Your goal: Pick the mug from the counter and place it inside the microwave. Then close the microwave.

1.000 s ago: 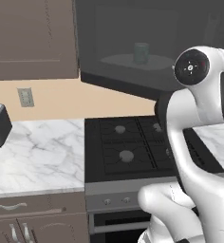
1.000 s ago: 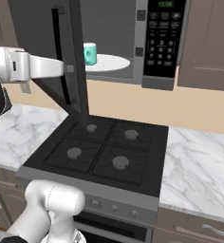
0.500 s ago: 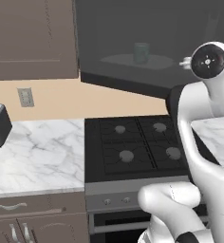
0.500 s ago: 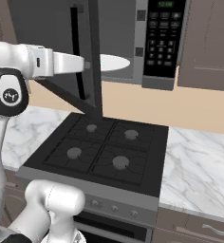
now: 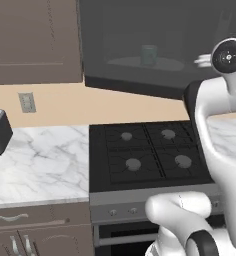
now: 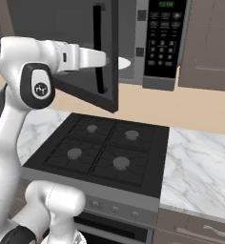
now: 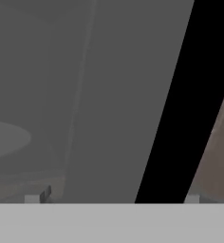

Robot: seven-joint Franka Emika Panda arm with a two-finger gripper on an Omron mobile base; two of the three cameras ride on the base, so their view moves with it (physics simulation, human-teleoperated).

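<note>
Inside, small teal-green cylindrical mug (image 5: 149, 54) stands on white round turntable plate (image 5: 140, 63) of large dark grey boxy microwave (image 6: 148, 43), seen through its dark glass door (image 6: 86, 52). Gripper (image 7: 111, 198) spread wide, empty, just beside that door.

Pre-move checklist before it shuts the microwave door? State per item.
1. Mug inside the microwave, on the turntable: ok, seen through the door glass.
2. Mug released: ok, it stands alone with nothing around it.
3. Gripper open and empty: ok, tips apart with nothing between them.
4. Door shut: not ok, it stands ajar.
5. Arm out of the cavity: ok, its forearm lies outside the door in the right base view.
6. Hand touching the door: cannot tell, the hand view faces the glass close up, but contact is not visible.
</note>
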